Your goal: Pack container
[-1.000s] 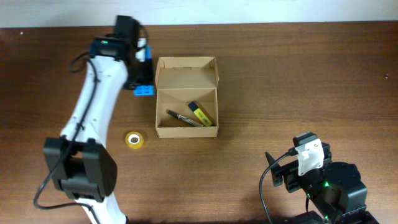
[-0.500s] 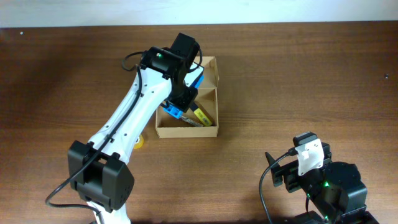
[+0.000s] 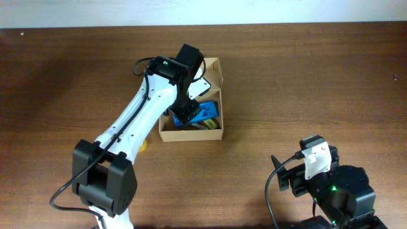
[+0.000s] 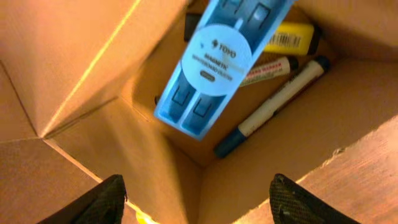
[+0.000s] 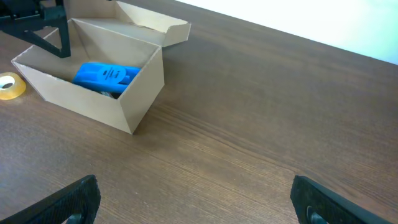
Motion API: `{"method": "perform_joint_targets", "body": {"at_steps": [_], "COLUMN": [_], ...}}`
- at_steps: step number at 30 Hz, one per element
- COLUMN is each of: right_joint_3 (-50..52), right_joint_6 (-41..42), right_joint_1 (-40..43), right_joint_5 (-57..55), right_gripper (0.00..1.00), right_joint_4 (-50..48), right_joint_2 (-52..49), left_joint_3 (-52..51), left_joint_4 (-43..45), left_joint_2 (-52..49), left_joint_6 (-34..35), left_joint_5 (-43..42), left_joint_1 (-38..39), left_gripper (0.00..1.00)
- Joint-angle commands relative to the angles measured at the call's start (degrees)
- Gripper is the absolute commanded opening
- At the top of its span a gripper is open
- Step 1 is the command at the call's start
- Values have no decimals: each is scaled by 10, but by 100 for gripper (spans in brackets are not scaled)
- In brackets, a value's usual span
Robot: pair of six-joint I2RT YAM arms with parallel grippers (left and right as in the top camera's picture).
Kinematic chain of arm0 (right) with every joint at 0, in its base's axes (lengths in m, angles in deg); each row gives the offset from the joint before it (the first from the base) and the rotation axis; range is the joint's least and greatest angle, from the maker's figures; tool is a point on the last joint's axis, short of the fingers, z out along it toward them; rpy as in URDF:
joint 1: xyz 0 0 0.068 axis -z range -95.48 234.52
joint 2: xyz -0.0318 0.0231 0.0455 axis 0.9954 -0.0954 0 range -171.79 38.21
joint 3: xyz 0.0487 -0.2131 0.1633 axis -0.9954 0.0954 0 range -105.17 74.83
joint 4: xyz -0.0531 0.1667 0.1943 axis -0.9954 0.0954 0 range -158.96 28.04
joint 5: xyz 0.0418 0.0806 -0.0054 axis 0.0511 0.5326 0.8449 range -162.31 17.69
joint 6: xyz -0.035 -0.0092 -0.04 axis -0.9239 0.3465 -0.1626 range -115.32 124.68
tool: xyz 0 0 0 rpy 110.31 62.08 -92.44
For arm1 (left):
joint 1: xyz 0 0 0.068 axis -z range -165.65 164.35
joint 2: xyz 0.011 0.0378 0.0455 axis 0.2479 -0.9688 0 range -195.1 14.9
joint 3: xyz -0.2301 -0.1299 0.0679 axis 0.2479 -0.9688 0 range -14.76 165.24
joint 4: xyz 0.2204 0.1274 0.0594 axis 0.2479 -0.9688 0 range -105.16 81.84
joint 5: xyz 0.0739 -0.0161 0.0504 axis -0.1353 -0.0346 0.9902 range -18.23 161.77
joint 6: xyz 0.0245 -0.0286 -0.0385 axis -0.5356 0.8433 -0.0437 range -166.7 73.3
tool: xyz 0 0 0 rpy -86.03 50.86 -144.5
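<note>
The container [image 3: 191,133] is a tan cardboard box with its flap lid folded back; it also fills the left wrist view [image 4: 93,62] and shows in the right wrist view [image 5: 74,99]. A blue plastic item [image 3: 206,112] [image 4: 224,65] [image 5: 104,74] lies inside it, tilted on a yellow highlighter [image 4: 289,38] and two markers [image 4: 273,102]. My left gripper [image 3: 183,113] [image 4: 196,202] hovers over the box, open, its fingers clear of the blue item. My right gripper [image 3: 281,173] [image 5: 199,199] rests open at the near right, far from the box.
A yellow tape roll [image 5: 9,85] lies on the wooden table left of the box; in the overhead view the tape roll [image 3: 144,145] is mostly covered by my left arm. The box's lid [image 5: 152,25] stands open at the far side.
My left arm swung right from beside the box to over it, carrying the blue item. Its jaws opened and the item now lies in the box. The right arm has not moved.
</note>
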Motion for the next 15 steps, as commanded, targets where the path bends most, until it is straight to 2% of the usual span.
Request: {"method": "perform_joint_targets", "body": {"at_steps": [1,6,9,13,15], "right_joint_3": [2,2,2,2,2], "right_joint_6": [5,5,5,5,5], "right_joint_1": [4,4,4,4,4], "right_joint_5": [1,1,1,1,1], "right_gripper": [99,99,99,99,99], "right_joint_4": [-1,-1,-1,-1,-1], "right_joint_2": [2,2,2,2,2], "left_joint_3": [-4,-4,-11,-67,-149], "left_joint_4": [9,-22,-51,-46,-4], "left_joint_2": [40,111,153,200,233], "left_joint_6": [86,260,339,395,431], "left_joint_5": [0,0,1,8,9], "left_joint_1": [-18,-74,-107,-124,-123], "left_gripper": [72,72,75,81,82]}}
